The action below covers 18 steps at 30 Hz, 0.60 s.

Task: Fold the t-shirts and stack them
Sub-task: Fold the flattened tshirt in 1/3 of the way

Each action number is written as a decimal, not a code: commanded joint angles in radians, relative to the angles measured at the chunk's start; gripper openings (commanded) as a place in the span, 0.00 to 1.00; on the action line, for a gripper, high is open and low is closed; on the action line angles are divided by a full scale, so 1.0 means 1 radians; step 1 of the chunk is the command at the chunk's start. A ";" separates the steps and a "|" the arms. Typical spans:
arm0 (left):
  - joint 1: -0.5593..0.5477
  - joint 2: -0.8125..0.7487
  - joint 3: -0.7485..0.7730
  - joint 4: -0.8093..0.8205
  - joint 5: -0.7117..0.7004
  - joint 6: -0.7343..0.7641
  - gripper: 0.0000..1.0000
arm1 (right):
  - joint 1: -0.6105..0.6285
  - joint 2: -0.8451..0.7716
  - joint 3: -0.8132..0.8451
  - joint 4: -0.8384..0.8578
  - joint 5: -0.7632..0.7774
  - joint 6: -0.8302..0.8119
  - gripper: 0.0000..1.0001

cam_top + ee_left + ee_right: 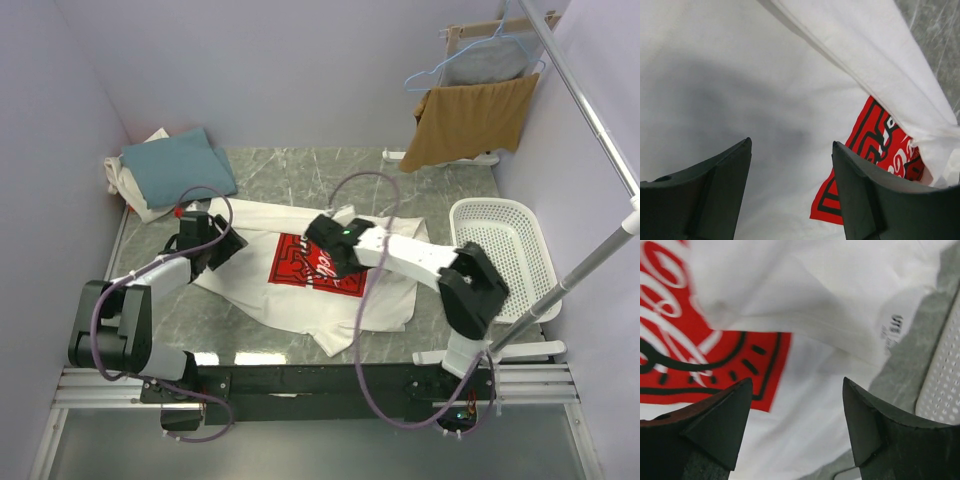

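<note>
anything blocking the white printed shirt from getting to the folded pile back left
Nothing visible does. Bare table lies between the white shirt and the teal-topped pile; the left pincer hovers open at the shirt's left edge, beside that path.

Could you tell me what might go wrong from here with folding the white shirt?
1. The left fingers and right fingers stand open over the shirt. Nothing holds the loose fold lying across the red print, so it may slip open.
2. The right arm's cable loops across the shirt and could drag the cloth when that arm moves.
</note>
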<state>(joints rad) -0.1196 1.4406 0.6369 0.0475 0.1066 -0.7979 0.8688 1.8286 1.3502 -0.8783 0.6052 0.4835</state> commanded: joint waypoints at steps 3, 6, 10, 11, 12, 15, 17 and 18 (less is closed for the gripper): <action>-0.003 -0.114 0.006 0.017 -0.070 0.017 0.71 | -0.145 -0.327 -0.227 0.151 -0.077 0.162 0.79; -0.003 -0.131 0.020 0.032 -0.052 0.019 0.71 | -0.226 -0.388 -0.324 0.202 -0.116 0.214 0.79; -0.008 -0.062 0.073 0.113 0.047 -0.023 0.72 | -0.376 -0.439 -0.425 0.355 -0.206 0.210 0.79; -0.015 -0.042 0.113 0.135 0.094 -0.026 0.72 | -0.443 -0.443 -0.434 0.386 -0.263 0.204 0.77; -0.023 -0.017 0.141 0.167 0.114 -0.021 0.72 | -0.476 -0.439 -0.442 0.415 -0.275 0.198 0.77; -0.037 0.098 0.271 0.167 0.179 -0.020 0.71 | -0.534 -0.365 -0.383 0.444 -0.274 0.133 0.76; -0.044 0.180 0.340 0.202 0.218 -0.041 0.71 | -0.557 -0.291 -0.310 0.441 -0.288 0.115 0.76; -0.048 0.211 0.371 0.189 0.238 -0.043 0.70 | -0.588 -0.266 -0.293 0.459 -0.335 0.104 0.75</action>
<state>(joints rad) -0.1520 1.5642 0.8780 0.1509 0.2241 -0.8150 0.3229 1.4719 0.9546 -0.5385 0.3580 0.6369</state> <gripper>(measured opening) 0.708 0.758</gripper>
